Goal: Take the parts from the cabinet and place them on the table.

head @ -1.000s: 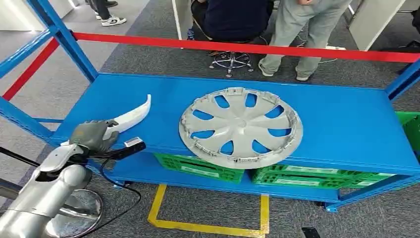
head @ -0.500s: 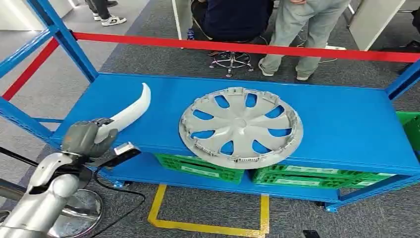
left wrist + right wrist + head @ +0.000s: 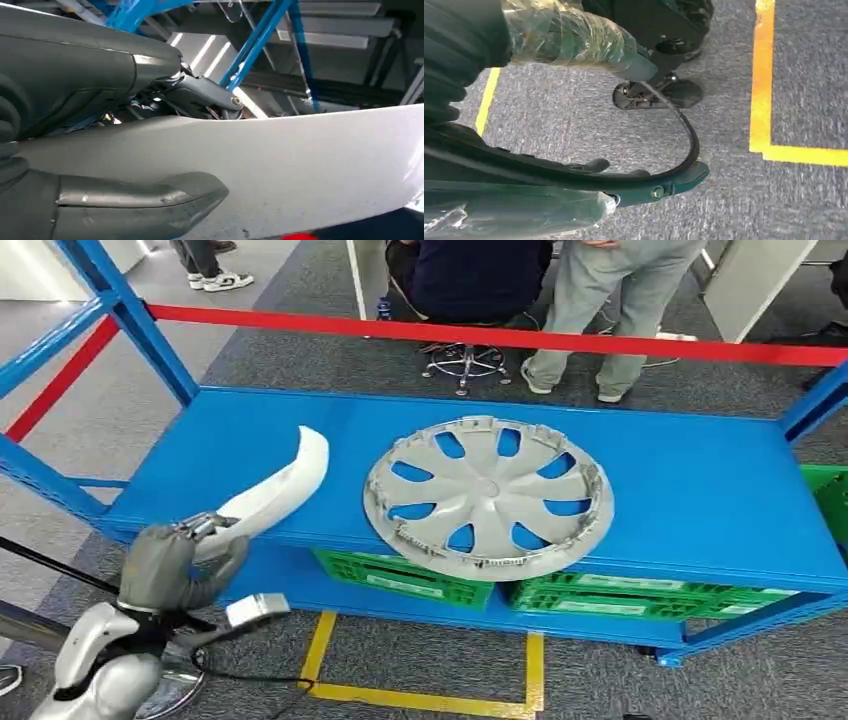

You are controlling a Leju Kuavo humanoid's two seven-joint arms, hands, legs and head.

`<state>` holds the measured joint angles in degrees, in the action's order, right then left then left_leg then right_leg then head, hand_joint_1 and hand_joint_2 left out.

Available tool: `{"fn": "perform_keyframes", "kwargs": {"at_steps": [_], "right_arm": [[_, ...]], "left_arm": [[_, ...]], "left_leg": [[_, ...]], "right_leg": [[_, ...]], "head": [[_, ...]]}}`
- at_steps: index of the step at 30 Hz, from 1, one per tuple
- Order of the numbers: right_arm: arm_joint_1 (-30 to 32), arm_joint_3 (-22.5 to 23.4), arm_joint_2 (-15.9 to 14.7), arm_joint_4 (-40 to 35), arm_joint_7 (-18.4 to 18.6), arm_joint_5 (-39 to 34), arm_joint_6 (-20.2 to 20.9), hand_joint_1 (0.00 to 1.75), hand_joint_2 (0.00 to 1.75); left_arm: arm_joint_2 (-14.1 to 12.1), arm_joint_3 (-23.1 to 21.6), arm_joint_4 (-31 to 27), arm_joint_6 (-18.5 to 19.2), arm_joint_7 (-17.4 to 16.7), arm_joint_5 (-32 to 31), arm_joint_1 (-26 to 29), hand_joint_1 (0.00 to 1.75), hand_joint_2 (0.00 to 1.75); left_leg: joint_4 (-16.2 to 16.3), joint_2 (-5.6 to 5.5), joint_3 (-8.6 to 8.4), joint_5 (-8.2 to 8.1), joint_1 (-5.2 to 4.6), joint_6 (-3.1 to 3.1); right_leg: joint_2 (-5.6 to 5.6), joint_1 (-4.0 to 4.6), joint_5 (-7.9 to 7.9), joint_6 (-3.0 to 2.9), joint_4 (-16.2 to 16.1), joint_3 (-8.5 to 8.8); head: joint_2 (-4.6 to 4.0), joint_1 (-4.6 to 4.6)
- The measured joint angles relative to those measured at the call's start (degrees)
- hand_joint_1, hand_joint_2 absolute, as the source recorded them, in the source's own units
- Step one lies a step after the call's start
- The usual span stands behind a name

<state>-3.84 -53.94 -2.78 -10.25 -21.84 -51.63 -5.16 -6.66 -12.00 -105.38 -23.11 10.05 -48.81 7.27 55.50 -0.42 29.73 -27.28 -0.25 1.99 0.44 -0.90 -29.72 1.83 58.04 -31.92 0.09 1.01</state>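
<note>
My left hand (image 3: 175,565) grips the near end of a long, curved white trim part (image 3: 275,490). The part slants up from the hand, its far tip over the left of the blue shelf (image 3: 690,490). In the left wrist view the white part (image 3: 300,165) runs across the picture, with the grey thumb (image 3: 140,200) and darker fingers (image 3: 75,75) clamped on it. A grey wheel cover (image 3: 488,495) lies flat at the middle of the shelf, reaching its front edge. My right hand (image 3: 554,40), wrapped in clear film, hangs over grey carpet with its fingers apart and nothing in them.
Green crates (image 3: 400,580) sit on the lower shelf. A red rail (image 3: 500,338) crosses behind the shelf, and blue uprights (image 3: 130,320) stand at its left. People (image 3: 610,300) and a stool (image 3: 465,362) are beyond. Yellow tape (image 3: 420,698) marks the floor.
My left hand has drawn back toward me, off the shelf's front left corner, carrying the white part; its far tip has lifted and swung a little right. The wheel cover has stayed put.
</note>
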Motion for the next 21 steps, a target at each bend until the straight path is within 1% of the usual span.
{"fn": "perform_keyframes", "kwargs": {"at_steps": [1, 2, 3, 4, 5, 6, 7, 8, 9, 10, 11, 12, 13, 14, 15, 16, 17, 18, 19, 20, 21], "right_arm": [[0.1, 0.2, -0.2, 0.1, -0.2, -0.1, 0.1, 0.00, 1.75], [0.3, 0.3, -0.2, 0.2, -0.5, -0.3, 0.2, 0.00, 1.75], [0.5, 0.5, -0.2, 0.4, -0.7, -0.3, 0.3, 0.00, 1.75], [0.8, 0.6, -0.2, 0.5, -1.0, -0.3, 0.4, 0.00, 1.75], [1.0, 0.6, -0.2, 0.6, -1.0, -0.4, 0.5, 0.00, 1.75], [1.1, 0.6, -0.2, 0.7, -1.0, -0.4, 0.5, 0.00, 1.75], [1.1, 0.7, -0.2, 0.8, -1.1, -0.4, 0.5, 0.00, 1.75], [1.1, 0.7, -0.3, 0.9, -1.2, -0.4, 0.6, 0.00, 1.75], [1.1, 0.7, -0.4, 1.0, -1.5, -0.5, 0.8, 0.00, 1.75], [1.1, 0.7, -0.2, 1.0, -1.8, -0.5, 1.0, 0.00, 1.75], [1.2, 0.7, -0.1, 1.0, -2.2, -0.5, 1.2, 0.00, 1.75], [1.3, 0.7, -0.2, 1.0, -2.4, -0.5, 1.2, 0.00, 1.75], [1.6, 0.8, -0.2, 1.0, -2.7, -0.5, 1.4, 0.00, 1.75], [1.8, 0.8, -0.2, 1.0, -3.3, -0.6, 1.5, 0.00, 1.75], [1.9, 1.0, -0.2, 1.1, -3.7, -0.8, 1.7, 0.00, 1.75], [1.9, 1.1, -0.2, 1.3, -4.0, -0.9, 1.8, 0.00, 1.75], [1.9, 1.2, -0.2, 1.4, -4.2, -1.0, 2.1, 0.00, 1.75], [1.9, 1.3, -0.2, 1.4, -4.3, -1.1, 2.2, 0.00, 1.75], [2.0, 1.4, -0.2, 1.5, -4.4, -1.2, 2.4, 0.00, 1.75], [2.0, 1.5, -0.2, 1.6, -4.5, -1.2, 2.4, 0.00, 1.75], [2.0, 1.5, -0.2, 1.6, -4.6, -1.2, 2.6, 0.00, 1.75]], "left_arm": [[0.4, -0.5, -0.8, -0.9, 0.3, 0.3, 0.9, 1.75, 1.75], [0.7, -0.9, -1.6, -1.8, 0.9, 1.1, 1.9, 1.75, 1.75], [0.9, -1.4, -2.1, -2.4, 1.3, 2.0, 3.0, 1.75, 1.75], [1.1, -1.8, -2.4, -2.8, 1.7, 2.6, 3.9, 1.75, 1.75], [1.3, -2.1, -2.6, -3.0, 1.8, 2.8, 4.5, 1.75, 1.75], [1.4, -2.3, -2.8, -3.1, 1.9, 3.0, 5.0, 1.75, 1.75], [1.6, -2.5, -2.9, -3.3, 2.0, 3.2, 5.5, 1.75, 1.75], [1.7, -2.7, -3.1, -3.5, 2.0, 3.3, 6.0, 1.75, 1.75], [1.9, -2.9, -3.4, -3.9, 2.1, 3.8, 6.5, 1.75, 1.75], [2.0, -3.0, -3.7, -4.3, 2.3, 4.1, 7.1, 1.75, 1.75], [2.0, -3.1, -4.0, -4.7, 2.5, 4.5, 7.6, 1.75, 1.75], [2.0, -3.2, -4.3, -5.1, 2.7, 4.5, 8.0, 1.75, 1.75], [2.1, -3.3, -4.5, -5.4, 2.9, 4.7, 8.5, 1.75, 1.75], [2.2, -3.4, -4.7, -5.8, 2.9, 5.1, 9.0, 1.75, 1.75], [2.2, -3.5, -4.7, -6.4, 2.9, 5.7, 9.5, 1.75, 1.75], [2.3, -3.5, -4.9, -6.8, 2.9, 6.3, 9.9, 1.75, 1.75], [2.3, -3.5, -5.2, -7.2, 2.9, 6.7, 10.3, 1.75, 1.75], [2.4, -3.5, -5.3, -7.6, 2.9, 6.8, 10.5, 1.75, 1.75], [2.4, -3.5, -5.3, -7.7, 2.9, 7.1, 10.7, 1.75, 1.75], [2.5, -3.5, -5.3, -7.7, 3.0, 7.3, 11.1, 1.75, 1.75], [2.5, -3.5, -5.3, -7.8, 3.0, 7.4, 11.4, 1.75, 1.75]], "left_leg": [[-0.4, 0.00, -0.11, 0.23, 0.05, 0.34], [-0.4, 0.03, 0.00, 0.23, 0.16, 0.35], [-0.4, 0.10, 0.04, 0.23, 0.15, 0.34], [-0.4, 0.15, 0.11, 0.23, 0.15, 0.34], [-0.3, 0.13, 0.17, 0.24, 0.22, 0.30], [-0.2, 0.08, 0.17, 0.24, 0.36, 0.22], [0.0, 0.00, 0.18, 0.14, 0.57, 0.04], [0.5, -0.10, 0.20, -0.14, 0.88, -0.51], [1.3, -0.15, 0.33, -0.59, 1.12, -1.18], [1.9, -0.25, 0.85, -0.87, 0.68, -1.83], [3.1, -0.40, 1.58, -1.00, 0.62, -2.11], [3.1, -0.41, 1.81, -0.82, 0.52, -2.30], [3.1, -0.44, 1.92, -0.53, 0.61, -2.58], [3.1, -0.46, 2.09, -0.56, 0.70, -2.71], [3.4, -0.37, 2.26, -1.13, 0.85, -3.01], [5.0, -0.12, 3.00, -3.17, 0.85, -3.24], [8.5, -0.03, 4.40, -6.00, 0.88, -3.41], [13.3, 0.00, 6.14, -8.75, 0.87, -3.52], [17.4, 0.00, 7.48, -10.72, 0.87, -3.48], [19.8, 0.00, 7.98, -11.66, 0.84, -3.31], [19.7, 0.00, 7.29, -11.23, 0.76, -2.99]], "right_leg": [[-0.04, 0.13, -1.48, 0.13, 1.6, -0.57], [-0.02, 0.06, -3.69, 0.26, 5.5, -2.14], [-0.03, -0.11, -5.88, 0.51, 10.3, -4.22], [-0.05, -0.25, -7.57, 0.76, 14.7, -6.18], [-0.09, -0.36, -7.71, 1.04, 16.7, -7.12], [-0.12, -0.52, -6.42, 1.27, 15.8, -6.58], [-0.13, -0.73, -4.19, 1.53, 12.5, -4.95], [-0.14, -1.00, -1.33, 1.87, 7.2, -2.23], [-0.07, -1.38, 0.51, 2.33, 1.9, 0.36], [0.61, -1.01, -1.40, 2.69, 1.5, 0.73], [0.63, -1.14, -0.92, 1.35, 1.4, 0.84], [0.58, -1.15, -0.95, 0.99, 1.9, 0.33], [0.54, -0.99, -0.82, 0.79, 2.2, 0.20], [0.45, -0.98, -0.66, 0.56, 2.4, 0.05], [0.13, -1.17, -0.41, -0.12, 2.2, -0.23], [0.11, -1.11, -0.09, -0.67, 2.2, -0.67], [-0.07, -1.00, 0.18, -1.08, 2.2, -1.09], [-0.28, -0.82, 0.39, -1.38, 2.2, -1.53], [-0.53, -0.61, 0.62, -1.60, 2.3, -1.87], [-0.71, -0.36, 0.87, -1.75, 2.3, -2.19], [-0.80, -0.08, 1.15, -1.86, 2.3, -2.55]], "head": [[0.00, -0.07], [0.00, -0.22], [0.00, -0.13], [0.00, -0.07], [0.00, -0.13], [0.00, -0.11], [0.00, -0.11], [0.00, -0.11], [0.00, -0.17], [0.00, -0.50], [0.00, -0.64], [0.00, 0.03], [0.00, 0.24], [0.00, 0.09], [0.00, 0.20], [0.00, 0.39], [0.00, 0.63], [0.00, 0.72], [0.00, 0.74], [0.00, 0.72], [0.00, 0.74]]}}
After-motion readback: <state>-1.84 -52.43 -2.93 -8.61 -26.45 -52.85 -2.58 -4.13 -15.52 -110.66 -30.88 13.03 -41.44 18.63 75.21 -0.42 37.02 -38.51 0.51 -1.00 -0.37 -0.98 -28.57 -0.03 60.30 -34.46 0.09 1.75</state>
